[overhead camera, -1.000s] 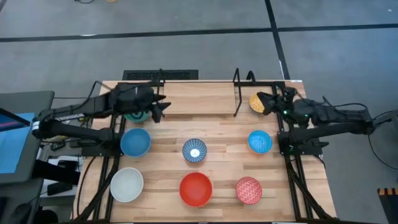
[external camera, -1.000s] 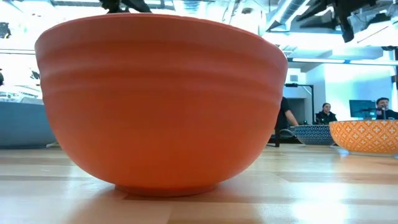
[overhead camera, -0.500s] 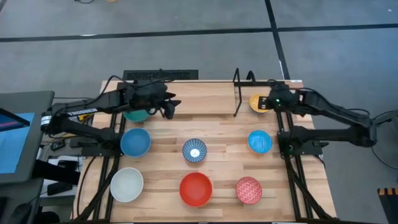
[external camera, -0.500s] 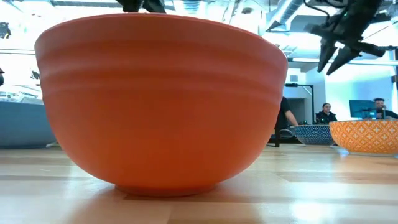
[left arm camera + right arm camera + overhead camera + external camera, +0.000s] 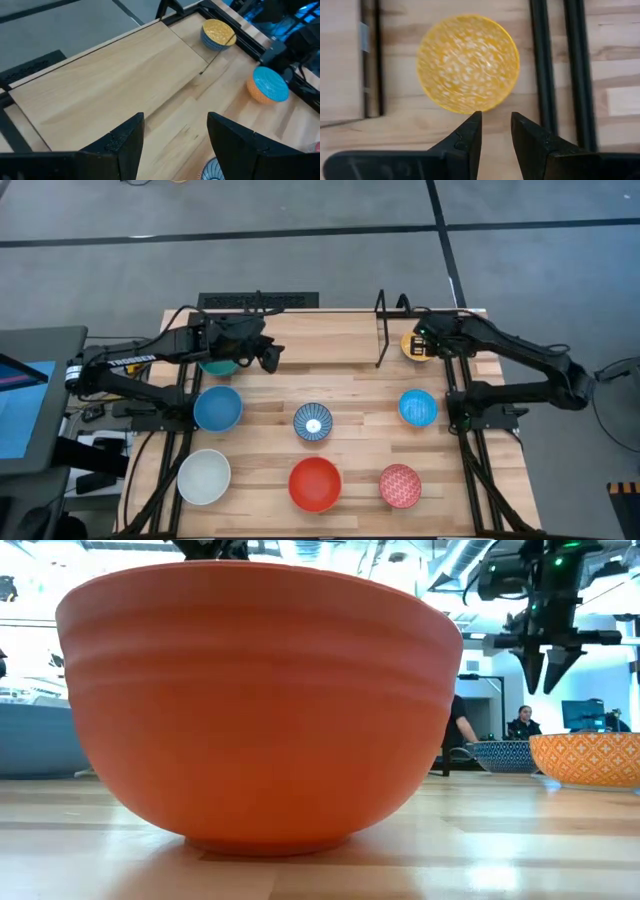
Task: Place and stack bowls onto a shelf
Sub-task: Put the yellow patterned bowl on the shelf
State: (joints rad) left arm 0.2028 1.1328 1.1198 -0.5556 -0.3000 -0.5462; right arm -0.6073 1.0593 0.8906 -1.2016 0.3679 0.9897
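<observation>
My right gripper [image 5: 496, 125] hangs open, fingers pointing down, just above the near rim of the yellow bowl [image 5: 468, 62], touching nothing; in the low view it [image 5: 545, 665] is high over the table. The yellow bowl [image 5: 413, 346] stands on its base right of the shelf's upright brackets [image 5: 384, 330]. My left gripper [image 5: 175, 131] is open over the bare left part of the shelf plank [image 5: 115, 75], beside the green bowl [image 5: 216, 367], which my left arm half hides. On the table stand two blue bowls [image 5: 217, 408] [image 5: 418, 408], the blue-and-white one [image 5: 313, 422], the white [image 5: 204, 477], the red [image 5: 315, 484] and the pink-red patterned [image 5: 400, 485].
Black frame rods [image 5: 542, 65] run close beside the yellow bowl, and another rod [image 5: 378, 60] lies on its other side. The red bowl [image 5: 250, 700] fills most of the low view. People sit in the room behind the table [image 5: 523, 722].
My right gripper has tipped from nearly level to pointing straight down and has come lower over the yellow bowl. The bowls have stayed where they were.
</observation>
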